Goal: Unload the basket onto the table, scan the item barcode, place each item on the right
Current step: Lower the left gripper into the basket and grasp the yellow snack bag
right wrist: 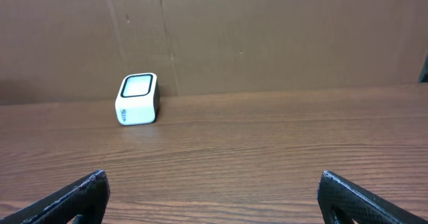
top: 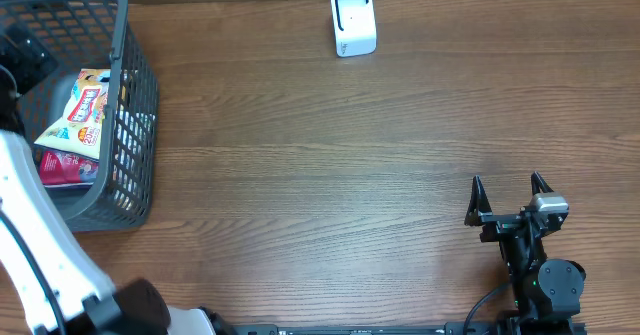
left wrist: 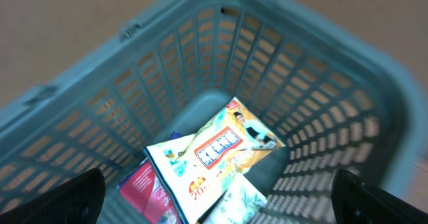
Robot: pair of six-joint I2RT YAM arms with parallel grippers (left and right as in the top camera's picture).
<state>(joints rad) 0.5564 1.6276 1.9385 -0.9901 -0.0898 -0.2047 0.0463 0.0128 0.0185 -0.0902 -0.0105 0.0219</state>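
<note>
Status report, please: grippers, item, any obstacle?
Left gripper open over basket. Right gripper open, empty. Snack packet in basket, untouched. Path to scanner clear.

Basket (top: 135, 145) at table (top: 300, 175) left edge, snack packets (top: 85, 105) inside; scanner (top: 353, 21) at back centre, well apart

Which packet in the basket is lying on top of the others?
The yellow-and-white packet with a red label; it overlaps the red packet beneath it.
</note>
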